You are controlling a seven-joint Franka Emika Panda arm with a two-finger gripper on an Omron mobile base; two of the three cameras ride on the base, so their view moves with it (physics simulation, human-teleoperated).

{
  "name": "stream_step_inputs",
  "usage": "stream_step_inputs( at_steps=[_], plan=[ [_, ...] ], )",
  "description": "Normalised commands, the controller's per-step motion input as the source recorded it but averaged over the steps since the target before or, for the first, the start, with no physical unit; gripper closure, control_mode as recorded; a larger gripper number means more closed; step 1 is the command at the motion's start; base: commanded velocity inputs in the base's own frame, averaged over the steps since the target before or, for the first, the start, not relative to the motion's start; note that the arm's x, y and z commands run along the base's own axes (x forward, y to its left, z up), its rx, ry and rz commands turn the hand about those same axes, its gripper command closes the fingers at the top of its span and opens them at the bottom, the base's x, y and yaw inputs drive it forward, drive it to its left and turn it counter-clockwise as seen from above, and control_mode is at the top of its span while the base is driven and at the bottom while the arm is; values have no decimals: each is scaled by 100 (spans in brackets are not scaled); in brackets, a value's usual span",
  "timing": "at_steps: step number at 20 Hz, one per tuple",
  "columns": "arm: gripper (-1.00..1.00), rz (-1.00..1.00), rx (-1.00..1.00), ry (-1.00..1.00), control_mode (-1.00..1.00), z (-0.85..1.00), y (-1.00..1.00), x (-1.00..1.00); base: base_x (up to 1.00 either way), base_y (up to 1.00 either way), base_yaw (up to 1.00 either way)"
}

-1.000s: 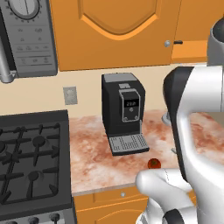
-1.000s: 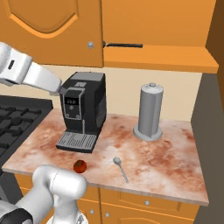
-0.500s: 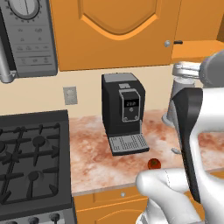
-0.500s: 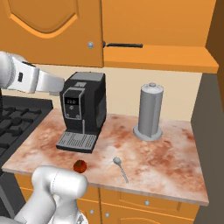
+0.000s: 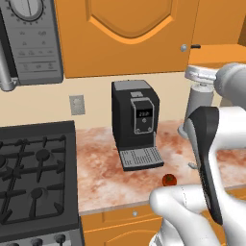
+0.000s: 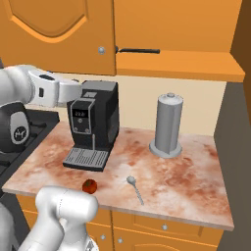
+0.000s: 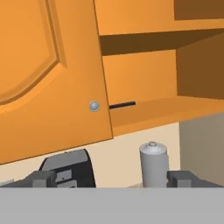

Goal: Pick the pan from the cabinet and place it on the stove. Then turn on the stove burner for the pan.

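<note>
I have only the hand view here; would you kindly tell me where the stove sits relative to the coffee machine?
Observer: The stove lies directly left of the coffee machine, against the end of the counter.
Operator: Thank you. Is anything lying on the counter in front of the machine?
Observer: Yes, a small red round thing lies near the counter's front edge.
Operator: Is there anything else near it?
Observer: A spoon lies just to its right, apart from it, bowl end towards the wall.
</note>
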Motion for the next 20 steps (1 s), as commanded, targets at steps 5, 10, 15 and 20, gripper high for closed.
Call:
stream_step_inputs(
  at_steps=[5, 10, 15, 20],
  plan=[
    [-100, 7, 0, -10, -100, 28, 0, 31, 0, 0, 0],
    [-100, 6, 0, -2, -100, 21, 0, 30, 0, 0, 0],
    [-100, 2, -1, 0, -100, -1, 0, 17, 0, 0, 0],
    [-100, 1, -6, -1, -100, -19, 0, 24, 0, 0, 0]
  ],
)
